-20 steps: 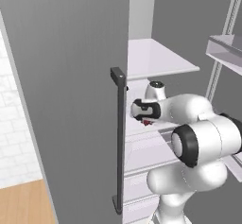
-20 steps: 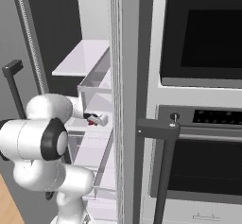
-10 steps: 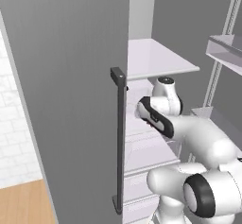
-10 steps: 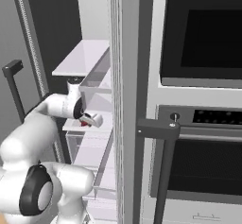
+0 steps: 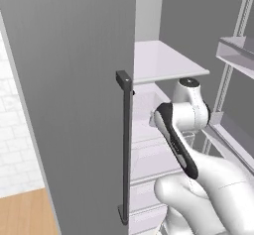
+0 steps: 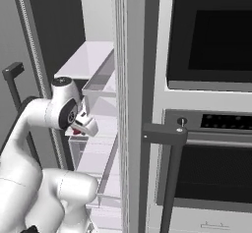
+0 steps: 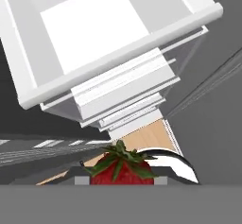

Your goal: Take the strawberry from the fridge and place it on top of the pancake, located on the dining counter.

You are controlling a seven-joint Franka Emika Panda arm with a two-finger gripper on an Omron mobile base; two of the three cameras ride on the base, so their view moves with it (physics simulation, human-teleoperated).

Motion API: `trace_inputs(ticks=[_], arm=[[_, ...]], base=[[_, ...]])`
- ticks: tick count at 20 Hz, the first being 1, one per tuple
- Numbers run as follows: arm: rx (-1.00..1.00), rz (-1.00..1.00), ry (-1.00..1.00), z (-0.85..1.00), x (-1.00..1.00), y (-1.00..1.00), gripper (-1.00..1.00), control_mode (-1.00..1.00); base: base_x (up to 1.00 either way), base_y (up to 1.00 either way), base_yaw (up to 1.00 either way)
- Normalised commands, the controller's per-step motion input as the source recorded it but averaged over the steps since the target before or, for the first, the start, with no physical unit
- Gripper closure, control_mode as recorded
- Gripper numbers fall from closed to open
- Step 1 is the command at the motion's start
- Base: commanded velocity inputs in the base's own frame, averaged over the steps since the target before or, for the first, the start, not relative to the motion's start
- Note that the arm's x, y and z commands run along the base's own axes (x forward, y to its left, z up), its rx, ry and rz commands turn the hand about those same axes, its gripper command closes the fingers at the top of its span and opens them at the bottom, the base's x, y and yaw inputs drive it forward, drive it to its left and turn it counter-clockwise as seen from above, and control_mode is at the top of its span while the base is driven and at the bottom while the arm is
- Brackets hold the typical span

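The strawberry [image 7: 121, 171], red with green leaves, sits between my fingertips at the bottom of the hand view. In the right base view it shows as a red speck [image 6: 76, 131] under my gripper [image 6: 82, 125], which is shut on it. The hand hangs in the open fridge [image 5: 74, 80], in front of the white shelves [image 6: 93, 60] and clear drawers [image 7: 123, 100]. My own arm hides the hand in the left base view. The pancake and the dining counter are out of view.
The open grey fridge door with its dark bar handle [image 5: 126, 145] stands close on the left. Door bins [image 5: 238, 50] jut in on the right. A built-in oven [image 6: 211, 40] with a light metal handle [image 6: 165, 133] sits beside the fridge. Wooden floor [image 5: 25, 214] lies below.
My arm has folded and its elbow has dropped. The hand, with the strawberry held in it, has drawn back a little from the shelves toward the base.
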Motion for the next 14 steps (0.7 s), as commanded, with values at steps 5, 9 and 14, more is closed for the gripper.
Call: trace_inputs(ticks=[5,9,14], arm=[[-0.06,0.01,0.00,0.72,-0.73,0.00,1.00,-1.00],[-0.01,0.02,0.00,0.73,-0.65,0.00,1.00,-1.00],[-0.01,0.15,0.00,0.56,-0.65,0.02,1.00,-1.00]], base=[[0.00,0.00,0.00],[0.00,0.00,0.00],[0.00,0.00,0.00]])
